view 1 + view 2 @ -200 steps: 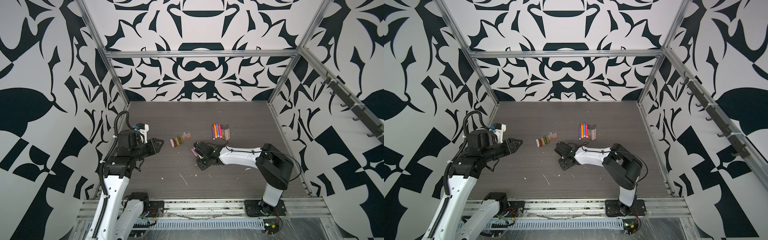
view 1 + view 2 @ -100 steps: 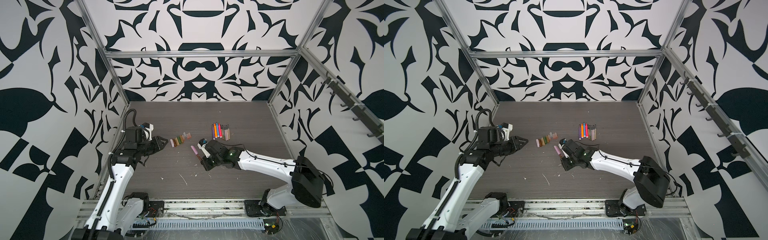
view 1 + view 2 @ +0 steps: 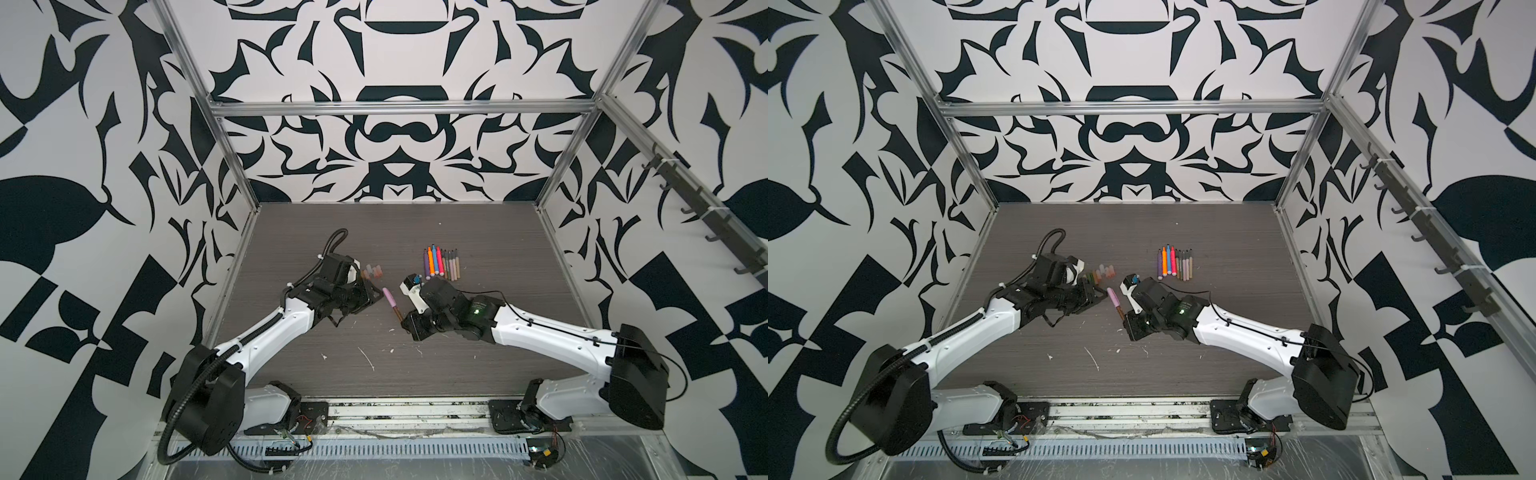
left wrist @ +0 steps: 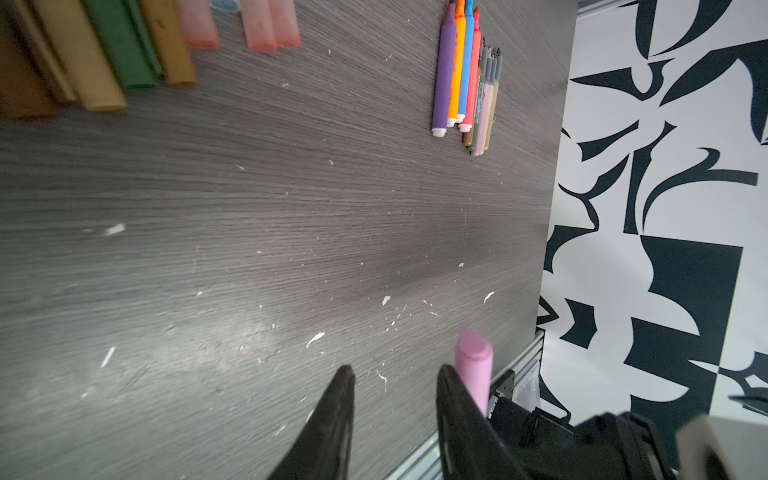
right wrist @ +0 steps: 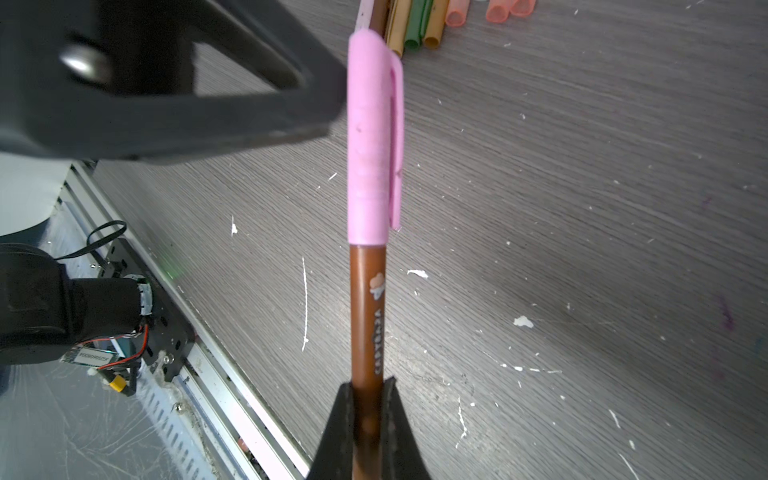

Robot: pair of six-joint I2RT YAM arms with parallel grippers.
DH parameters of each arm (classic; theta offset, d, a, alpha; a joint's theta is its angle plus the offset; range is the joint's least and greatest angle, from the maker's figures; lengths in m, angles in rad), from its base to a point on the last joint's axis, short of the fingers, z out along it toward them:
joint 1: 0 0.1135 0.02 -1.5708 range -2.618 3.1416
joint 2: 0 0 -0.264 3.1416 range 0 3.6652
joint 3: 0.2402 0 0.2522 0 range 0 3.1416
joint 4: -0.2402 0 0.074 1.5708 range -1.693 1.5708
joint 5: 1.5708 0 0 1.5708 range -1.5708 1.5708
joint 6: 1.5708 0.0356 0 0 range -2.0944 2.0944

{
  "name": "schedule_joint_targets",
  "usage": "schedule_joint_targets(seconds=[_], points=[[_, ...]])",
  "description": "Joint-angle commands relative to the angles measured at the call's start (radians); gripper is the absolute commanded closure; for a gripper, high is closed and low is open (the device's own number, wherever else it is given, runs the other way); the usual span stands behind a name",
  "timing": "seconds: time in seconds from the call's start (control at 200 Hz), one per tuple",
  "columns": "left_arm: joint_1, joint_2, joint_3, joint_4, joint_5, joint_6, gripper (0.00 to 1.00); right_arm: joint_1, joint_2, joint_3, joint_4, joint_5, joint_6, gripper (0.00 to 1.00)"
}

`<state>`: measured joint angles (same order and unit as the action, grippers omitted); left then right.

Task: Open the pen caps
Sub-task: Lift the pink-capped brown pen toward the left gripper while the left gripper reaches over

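My right gripper (image 5: 368,386) is shut on the brown barrel of a pen (image 5: 365,311) and holds it above the table. A pink cap (image 5: 370,137) sits on the pen's far end. In both top views this capped pen (image 3: 392,301) (image 3: 1115,299) slants between the two grippers. My left gripper (image 4: 392,374) is open with nothing between its fingers. The pink cap (image 4: 473,365) lies just outside one finger (image 4: 449,386). In the right wrist view that finger (image 5: 208,104) meets the cap's side.
A row of uncapped pens (image 3: 440,264) (image 3: 1175,266) (image 4: 461,79) lies behind the right gripper. Several loose caps (image 3: 372,272) (image 3: 1100,274) (image 4: 99,54) (image 5: 415,25) lie in a row by the left wrist. White flecks (image 3: 368,359) dot the dark table.
My left gripper has moved right, up to the pink cap. The right arm's elbow has swung out to the right, while its gripper has kept the pen near the same spot.
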<state>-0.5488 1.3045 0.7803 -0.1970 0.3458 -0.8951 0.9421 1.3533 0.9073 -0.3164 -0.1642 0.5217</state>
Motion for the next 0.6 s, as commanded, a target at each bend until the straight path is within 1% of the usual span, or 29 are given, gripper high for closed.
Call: schedule_joint_targets(seconds=[0.0, 0.165, 0.31, 0.355, 0.455, 0.595], points=[[-0.037, 0.032, 0.034, 0.087, -0.04, -0.057, 0.64, -0.004, -0.03, 0.004, 0.013, -0.009, 0.009, 1.0], [-0.072, 0.045, 0.059, 0.1, -0.062, -0.069, 0.65, -0.005, -0.035, 0.005, -0.009, 0.025, 0.014, 1.0], [-0.083, 0.034, 0.068, 0.1, -0.065, -0.07, 0.66, -0.007, -0.037, 0.012, -0.061, 0.117, 0.045, 1.0], [-0.085, 0.031, 0.068, 0.1, -0.065, -0.071, 0.66, -0.01, -0.032, 0.016, -0.071, 0.13, 0.054, 1.0], [-0.086, 0.02, 0.068, 0.096, -0.067, -0.073, 0.66, -0.012, -0.013, 0.025, -0.079, 0.121, 0.058, 1.0], [-0.088, 0.014, 0.068, 0.092, -0.067, -0.072, 0.66, -0.011, -0.003, 0.033, -0.062, 0.065, 0.046, 1.0]])
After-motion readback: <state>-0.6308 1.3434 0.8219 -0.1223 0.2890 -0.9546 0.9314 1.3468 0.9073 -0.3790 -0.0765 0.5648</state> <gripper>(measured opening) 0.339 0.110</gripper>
